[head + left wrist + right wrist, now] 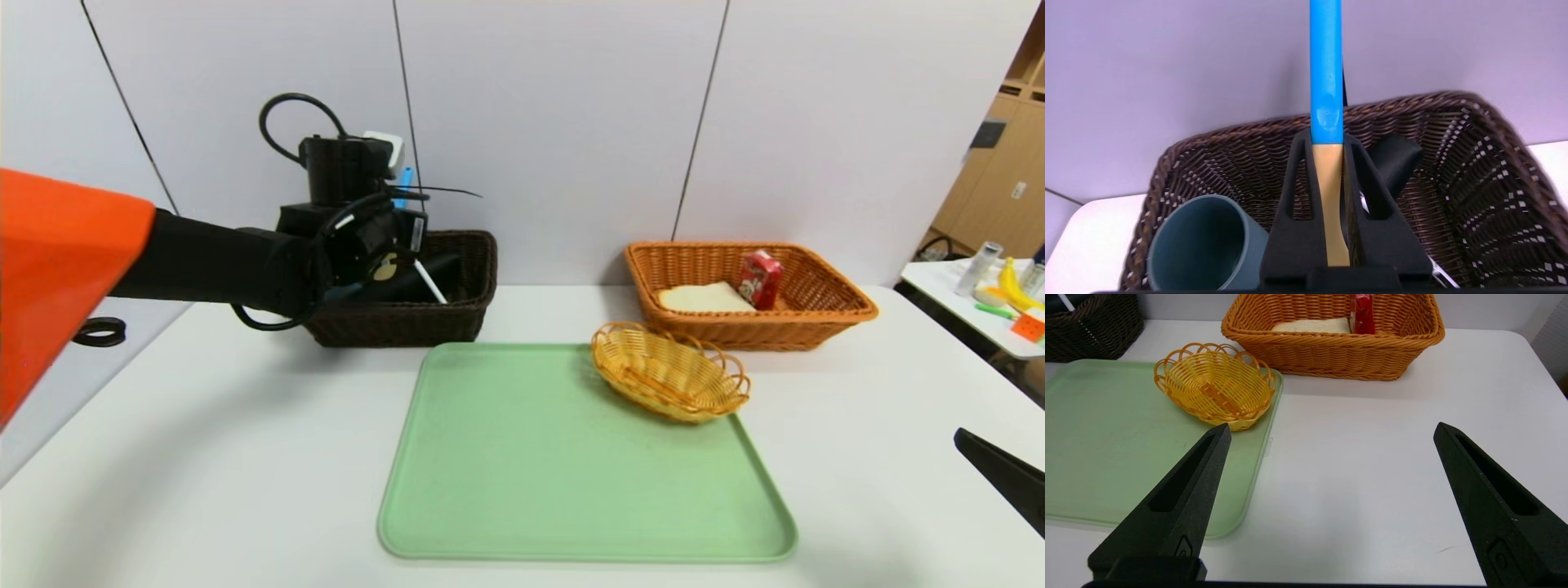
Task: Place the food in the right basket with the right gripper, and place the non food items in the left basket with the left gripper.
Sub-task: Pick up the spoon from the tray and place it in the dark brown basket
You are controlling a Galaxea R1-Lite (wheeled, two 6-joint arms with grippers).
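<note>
1. Now clamped in the jaws of the left gripper [1327, 163]: the yellow spoon with blue handle [1326, 73], pinched at its yellow neck, blue handle sticking out past the jaw tips, held above the left basket [1478, 171].
2. Below those jaws, inside the dark brown basket: grey-blue cup [1208, 241] on its side to one flank of the jaws, black oblong case [1396, 157] just beyond the other flank, white pen [429, 282] leaning against the case.
3. Parked low at the near right edge of the worktop [1355, 465]: right gripper [1331, 433], jaws spread wide apart, nothing between them but bare worktop.
4. Well ahead of the right jaws, in the right basket [1339, 351]: slice of bread [1312, 326] lying flat, red drink carton [1363, 312] standing just beside it.
5. Between the right jaws and that basket, closer to one jaw tip: small oval yellow basket [1216, 386], sitting on the corner of the green tray [1106, 457].
</note>
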